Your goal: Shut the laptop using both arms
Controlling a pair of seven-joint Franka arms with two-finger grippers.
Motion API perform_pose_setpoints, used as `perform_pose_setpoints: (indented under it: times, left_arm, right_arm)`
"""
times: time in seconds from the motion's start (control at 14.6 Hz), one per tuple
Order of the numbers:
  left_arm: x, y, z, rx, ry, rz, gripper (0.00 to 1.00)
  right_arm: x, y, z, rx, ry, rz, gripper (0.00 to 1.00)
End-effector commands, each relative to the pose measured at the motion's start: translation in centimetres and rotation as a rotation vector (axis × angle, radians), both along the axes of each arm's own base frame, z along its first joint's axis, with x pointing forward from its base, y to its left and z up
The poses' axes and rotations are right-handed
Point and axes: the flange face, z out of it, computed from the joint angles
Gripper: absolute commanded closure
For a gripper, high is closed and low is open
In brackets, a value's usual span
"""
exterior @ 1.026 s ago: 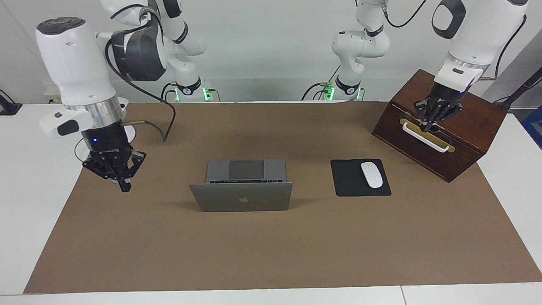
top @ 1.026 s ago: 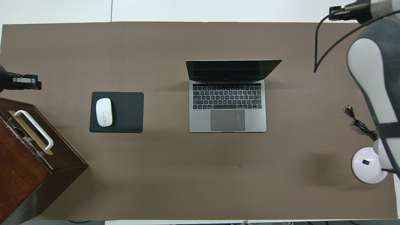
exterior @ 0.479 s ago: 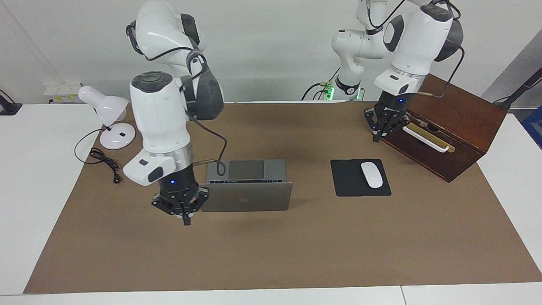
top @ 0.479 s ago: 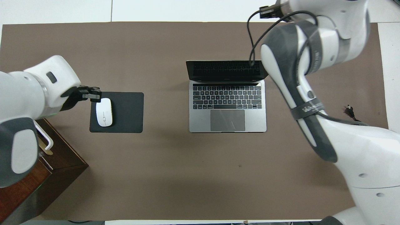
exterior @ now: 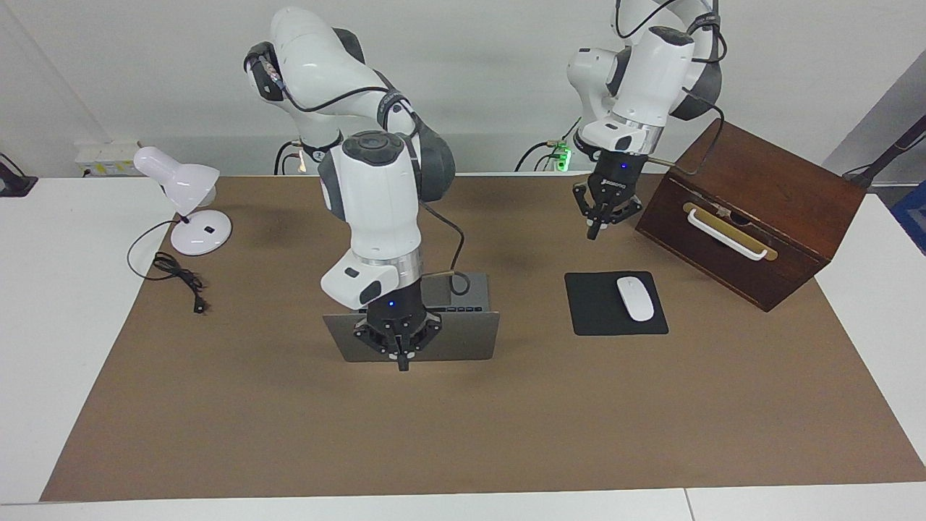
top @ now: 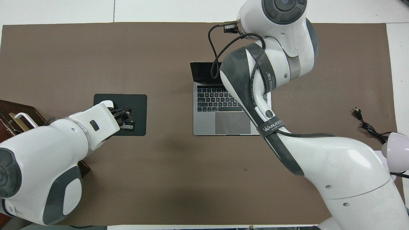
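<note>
Two arms are mid-approach: the right gripper (exterior: 402, 362), fingers together, hangs over the open laptop (exterior: 463, 336) at frame centre, while the left gripper (exterior: 602, 226), fingers also together, hovers at upper right and, I judge, must next reach the lid.

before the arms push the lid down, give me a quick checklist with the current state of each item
1. Laptop lid up, ready to close: ok.
2. Right gripper at the lid's outer face, near its middle: ok; touching it: cannot tell.
3. Left gripper at the lid: not ok, it hangs above the mat near the wooden box.
4. Keyboard deck free of objects where it shows: ok; the right arm hides part.
5. Mouse on the mouse pad, apart from the laptop: ok.
</note>
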Motion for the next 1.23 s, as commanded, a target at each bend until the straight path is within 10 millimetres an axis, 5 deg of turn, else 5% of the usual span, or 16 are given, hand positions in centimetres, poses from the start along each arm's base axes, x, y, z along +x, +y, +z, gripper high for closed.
perform_pose_setpoints:
  times: [0.0,0.75,1.16]
  left_arm:
    - [-2.6,-2.1,-1.5,-0.046,-0.059,-0.046,1.00]
    - [-4.3,-10.8,-11.6,-0.062,-0.168,-0.171,1.00]
    - [-4.2,-12.5,-15.4,-0.057,-0.202,-0.192,1.00]
  right_arm:
    - [0.1,0.2,-0.1,0.004,0.011,-0.047,1.00]
    - [-1.0,-0.5,-0.8,0.045,0.160,-0.046,1.00]
    - [-1.3,-0.7,-1.1,0.042,0.181,-0.038,1.00]
